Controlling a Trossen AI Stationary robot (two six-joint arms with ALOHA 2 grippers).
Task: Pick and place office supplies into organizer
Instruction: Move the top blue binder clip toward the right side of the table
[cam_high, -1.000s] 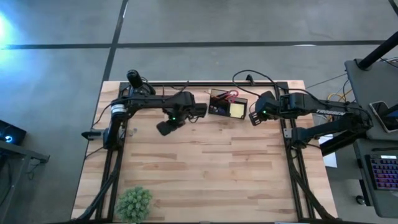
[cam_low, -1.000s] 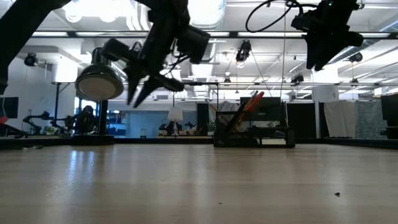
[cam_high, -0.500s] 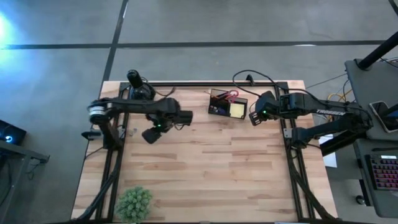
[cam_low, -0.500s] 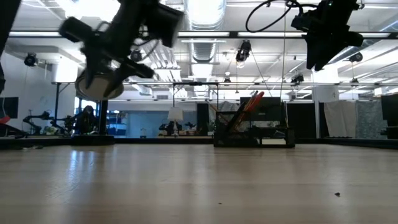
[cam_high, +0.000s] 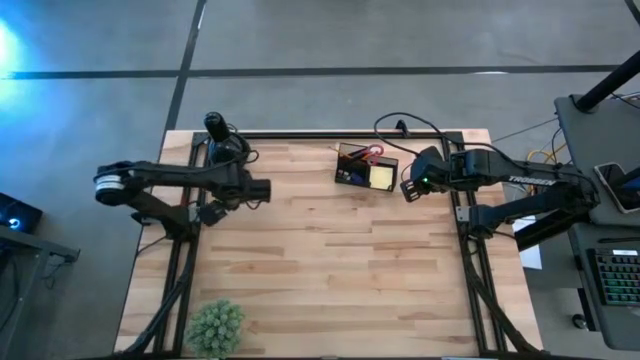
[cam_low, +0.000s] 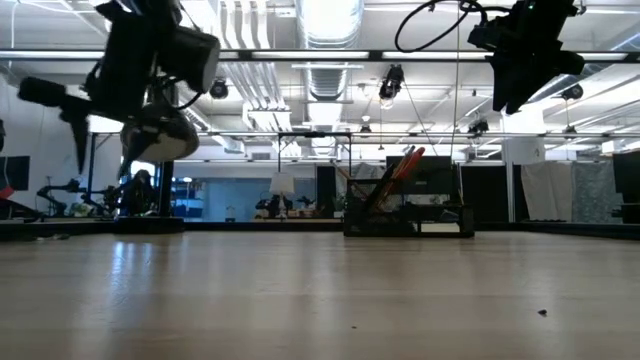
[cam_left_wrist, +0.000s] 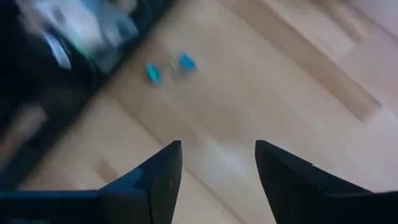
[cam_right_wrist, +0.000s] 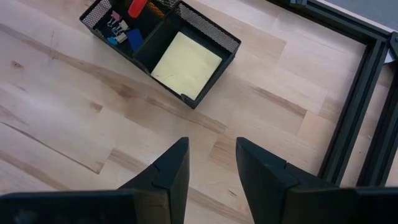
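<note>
With my left gripper (cam_left_wrist: 217, 163) part open and empty near the wooden table's (cam_high: 330, 270) left edge, above two small blue pieces (cam_left_wrist: 169, 66), I next descend and grasp one for the black mesh organizer (cam_high: 365, 166) at the far edge.

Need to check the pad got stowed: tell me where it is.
High view: the pad lies in the organizer's right compartment at the table's far edge, just left of the right gripper.
</note>
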